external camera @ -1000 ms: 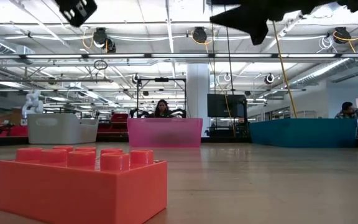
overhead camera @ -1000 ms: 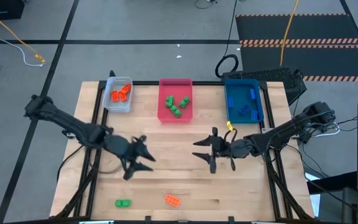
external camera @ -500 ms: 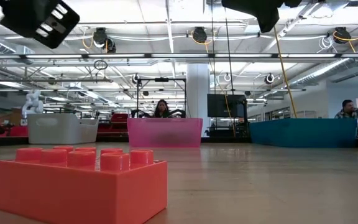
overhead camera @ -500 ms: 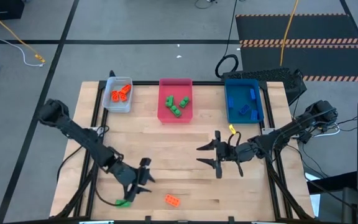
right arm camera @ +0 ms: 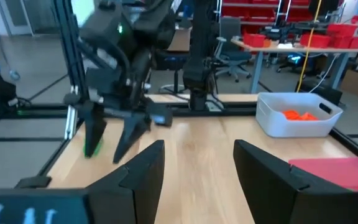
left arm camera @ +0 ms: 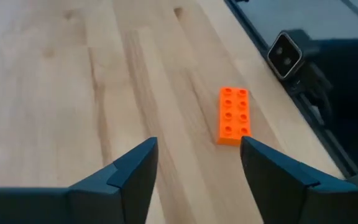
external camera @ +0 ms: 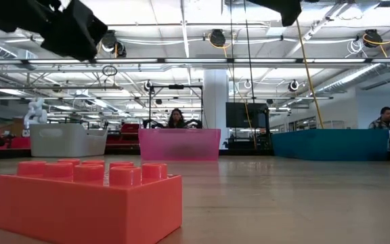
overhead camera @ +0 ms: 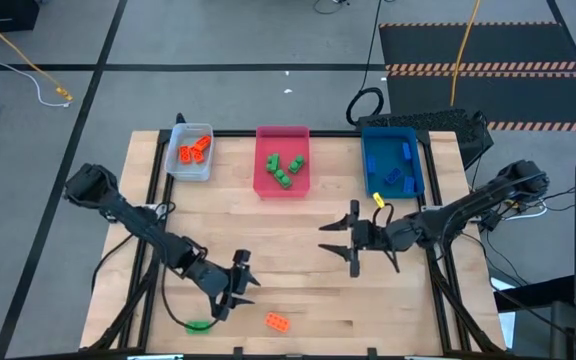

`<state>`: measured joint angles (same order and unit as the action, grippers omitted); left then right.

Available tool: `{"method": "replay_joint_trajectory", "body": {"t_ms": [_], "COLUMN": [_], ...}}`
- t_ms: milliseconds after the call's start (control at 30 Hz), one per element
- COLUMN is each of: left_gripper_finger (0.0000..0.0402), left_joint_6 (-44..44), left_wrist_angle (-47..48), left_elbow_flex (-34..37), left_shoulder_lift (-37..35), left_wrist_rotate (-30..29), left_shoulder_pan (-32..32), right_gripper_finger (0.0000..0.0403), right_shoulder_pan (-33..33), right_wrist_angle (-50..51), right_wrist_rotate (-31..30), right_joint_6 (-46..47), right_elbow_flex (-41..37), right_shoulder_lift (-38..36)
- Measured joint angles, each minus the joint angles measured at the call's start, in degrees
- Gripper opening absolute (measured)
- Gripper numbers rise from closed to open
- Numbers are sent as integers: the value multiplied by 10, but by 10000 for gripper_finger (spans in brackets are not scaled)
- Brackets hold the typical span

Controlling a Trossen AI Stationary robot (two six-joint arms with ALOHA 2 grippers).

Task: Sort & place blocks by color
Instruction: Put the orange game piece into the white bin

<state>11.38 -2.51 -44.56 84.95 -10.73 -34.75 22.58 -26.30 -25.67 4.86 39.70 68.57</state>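
A: Orange brick (left arm camera: 234, 116) lies flat on the wood just ahead of the left gripper (overhead camera: 240, 283). Jaws spread wide, nothing between them, near the front edge of the table (overhead camera: 298, 250).

B: And the right gripper (overhead camera: 351, 236)?

A: Part open and empty. It hangs over mid-table, in front of the gap between the pink tray (overhead camera: 282, 162) and the blue tray (overhead camera: 392, 162).

B: How far along?

A: By my judgement, most of it is done. Grey tray (overhead camera: 190, 153) holds orange blocks (overhead camera: 194, 148), pink tray holds green blocks (overhead camera: 284, 169), blue tray holds blue blocks (overhead camera: 396, 172). Two remain loose at the front: the orange brick, and a green brick (overhead camera: 198, 325) close by the left gripper on its outer side, with the arm crossing near it.

B: So the orange one goes to the grey tray, the green one to the pink?

A: That would match the sorting so far. The left gripper looks best placed for either.

B: Anything in the way?

A: Bare wood between the loose bricks and the trays. The right arm sits mid-table, so a carry toward the pink tray could pass near it. A small camera (left arm camera: 286, 50) stands at the table's front edge, close beyond the orange brick. People sit at desks in the room behind, well away.
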Motion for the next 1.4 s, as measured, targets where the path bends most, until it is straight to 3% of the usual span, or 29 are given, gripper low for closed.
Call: {"method": "replay_joint_trajectory", "body": {"t_ms": [100,300,467,600,900,1167,1400], "left_gripper_finger": [259,318,341,337,295,270,271], "left_joint_6": [3,-4,-23,-23,21,8,1], "left_wrist_angle": [-23,41,87,107,95,54,42], "left_elbow_flex": [-18,-96,-165,-191,-195,-195,-195], "left_shoulder_lift": [32,111,173,206,247,252,253], "left_wrist_rotate": [7,16,18,21,105,107,75], "left_shoulder_pan": [-7,-16,-15,-5,14,-8,-6], "right_gripper_finger": [187,187,187,187,187,187,187], "right_shoulder_pan": [0,0,0,0,0,0,0], "right_wrist_angle": [8,15,31,31,30,30,30], "right_wrist_rotate": [0,0,0,0,0,0,0], "right_joint_6": [-2,-1,10,13,5,4,2], "right_elbow_flex": [0,0,0,0,0,0,0], "right_shoulder_lift": [-9,-12,-12,-12,-12,-12,-12]}}
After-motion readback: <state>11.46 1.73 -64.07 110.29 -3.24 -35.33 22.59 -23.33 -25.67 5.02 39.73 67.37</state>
